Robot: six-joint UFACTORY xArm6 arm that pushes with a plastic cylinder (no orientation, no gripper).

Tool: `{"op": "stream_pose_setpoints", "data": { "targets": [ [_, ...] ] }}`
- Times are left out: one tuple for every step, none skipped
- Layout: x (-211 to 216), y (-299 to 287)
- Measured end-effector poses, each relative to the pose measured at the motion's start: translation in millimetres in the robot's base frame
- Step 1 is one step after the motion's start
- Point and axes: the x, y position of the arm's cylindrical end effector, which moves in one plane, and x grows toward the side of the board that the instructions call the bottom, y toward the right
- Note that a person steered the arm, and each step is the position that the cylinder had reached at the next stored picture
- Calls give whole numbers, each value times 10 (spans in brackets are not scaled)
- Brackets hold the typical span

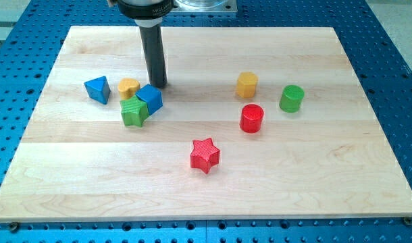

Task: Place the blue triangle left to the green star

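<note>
The blue triangle (pixel 97 89) lies at the view's left on the wooden board (pixel 206 182). The green star (pixel 134 112) sits to its right and a little lower, with a gap between them. A blue cube (pixel 150 98) touches the star's upper right, and a yellow heart (pixel 128 86) lies just above the star. My tip (pixel 158 85) stands just above the blue cube, to the right of the yellow heart, and well to the right of the blue triangle.
A yellow hexagonal block (pixel 246 85), a green cylinder (pixel 292 98) and a red cylinder (pixel 251 118) lie at the view's right. A red star (pixel 204 155) lies at lower centre. A blue perforated table (pixel 395 40) surrounds the board.
</note>
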Motion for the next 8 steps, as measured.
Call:
{"op": "stream_pose_setpoints", "data": {
  "targets": [
    [-3,0],
    [27,25],
    [53,45],
    [53,45],
    [163,125],
    [-249,137],
    [-421,-380],
    [-273,-988]
  ]
}}
